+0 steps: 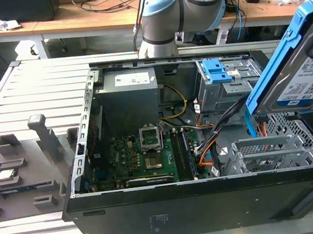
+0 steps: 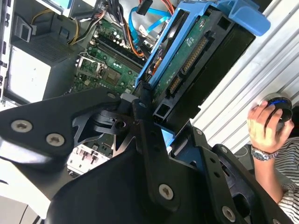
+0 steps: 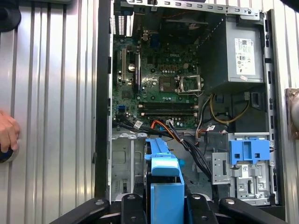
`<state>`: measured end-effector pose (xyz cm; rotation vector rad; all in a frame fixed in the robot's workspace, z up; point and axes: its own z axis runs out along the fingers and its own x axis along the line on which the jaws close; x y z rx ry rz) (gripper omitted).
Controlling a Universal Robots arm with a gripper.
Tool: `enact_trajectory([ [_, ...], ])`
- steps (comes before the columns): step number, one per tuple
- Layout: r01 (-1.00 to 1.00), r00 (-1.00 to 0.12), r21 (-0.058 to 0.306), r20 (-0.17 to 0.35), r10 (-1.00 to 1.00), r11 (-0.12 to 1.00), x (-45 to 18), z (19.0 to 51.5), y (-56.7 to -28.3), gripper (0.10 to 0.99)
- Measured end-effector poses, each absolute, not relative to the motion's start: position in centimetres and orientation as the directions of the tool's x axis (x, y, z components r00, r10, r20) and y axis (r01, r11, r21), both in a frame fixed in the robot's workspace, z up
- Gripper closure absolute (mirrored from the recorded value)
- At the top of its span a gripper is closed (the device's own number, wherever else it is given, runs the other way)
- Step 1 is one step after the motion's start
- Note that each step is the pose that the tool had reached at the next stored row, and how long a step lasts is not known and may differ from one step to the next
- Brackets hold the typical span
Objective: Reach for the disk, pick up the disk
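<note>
The disk (image 1: pixel 309 80) hangs tilted in the air above the corner of the open computer case (image 1: pixel 172 205) at the exterior view's right. Its white-and-blue label faces the camera and a bright blue frame runs along its edge. In the second wrist view my gripper (image 2: pixel 161 125) is shut on the disk (image 2: pixel 187 60), whose green circuit-board side and blue frame show between the black fingers (image 2: pixel 140 109). The first wrist view looks down past the gripper (image 3: pixel 166 203) and the blue edge of the disk (image 3: pixel 161 158) into the case below.
Inside the case lie a motherboard (image 1: pixel 149 151), a grey power supply (image 1: pixel 128 95), loose cables and a drive bay with a blue latch (image 1: pixel 218 70). A grey fixture (image 1: pixel 15 167) sits on the slatted table at the exterior view's left. A person's hand (image 2: pixel 266 126) rests beside the case.
</note>
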<state>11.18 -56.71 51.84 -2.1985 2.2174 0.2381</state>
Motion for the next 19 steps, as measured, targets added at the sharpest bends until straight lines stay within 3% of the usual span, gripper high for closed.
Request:
enact_trajectory([
  [19,-0.995,-0.014,0.101,-0.114,-0.993,0.003,11.2,51.8,-60.2,0.722],
])
